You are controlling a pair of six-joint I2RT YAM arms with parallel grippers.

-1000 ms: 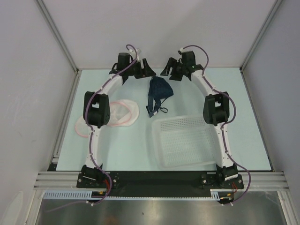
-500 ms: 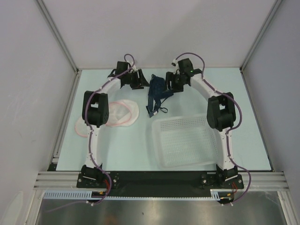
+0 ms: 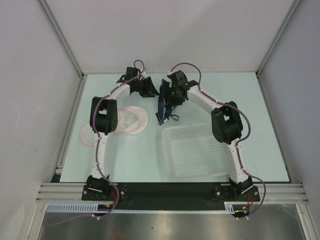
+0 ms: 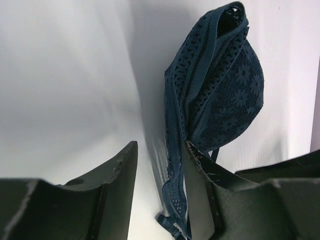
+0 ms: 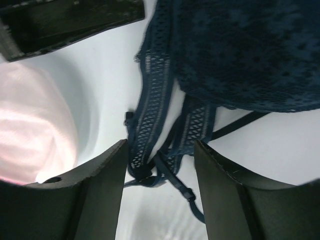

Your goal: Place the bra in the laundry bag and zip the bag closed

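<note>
Navy-blue lace bra [image 4: 220,95], lying far-centre on the table [image 3: 260,125], has been closed in on from both sides. Left gripper [image 4: 160,150] and right gripper [image 5: 160,145] fingers are parted astride its band, unclamped. Pickup seems imminent; the pink-rimmed white mesh laundry bag [image 3: 132,120] lies leftward.

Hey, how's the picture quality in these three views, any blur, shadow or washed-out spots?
Top external: even, soft light, everything sharp. Left wrist: the bra shows crisp lace, with a soft grey shadow to its left; the left end effector is dark and underlit. Right wrist: the lace is sharp, but the laundry bag at the left edge is a washed-out pink blur.
</note>
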